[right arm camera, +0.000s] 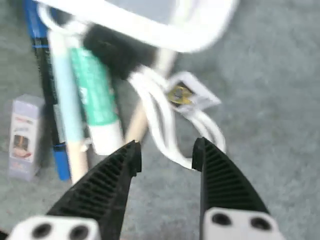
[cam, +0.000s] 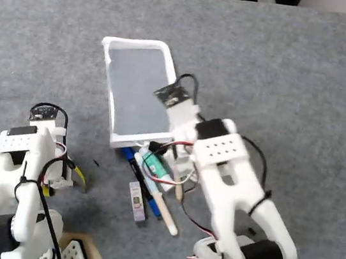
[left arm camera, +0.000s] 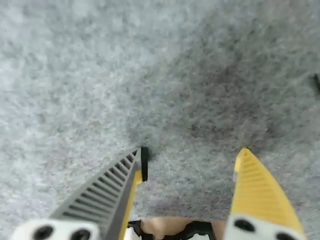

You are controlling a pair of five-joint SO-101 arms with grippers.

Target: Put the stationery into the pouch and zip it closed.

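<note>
The pouch (cam: pixel 137 42), white-rimmed with a grey see-through panel, lies flat at the middle of the table, its long side running near to far. The stationery sits in a loose bundle on the cloth at its near end, outside it: a blue pen (cam: pixel 153 203), a green-labelled tube (cam: pixel 154 164), a pale wooden stick (cam: pixel 166 215) and, leftmost, a small lavender box (cam: pixel 137 202). A looped white cord (right arm camera: pixel 160 125) with a small tag (right arm camera: pixel 187 95) trails from the pouch's near right corner.

The right gripper (right arm camera: pixel 166 147) hangs just above that cord, black fingers spread on either side of the loop and gripping nothing. The left gripper (left arm camera: pixel 193 155) is well to the left, fingers wide apart over bare cloth.

The table (cam: pixel 296 76) is covered in grey felt; dark furniture shows beyond its far edge.

Print on the tube, box and tag is too blurred to read.
</note>
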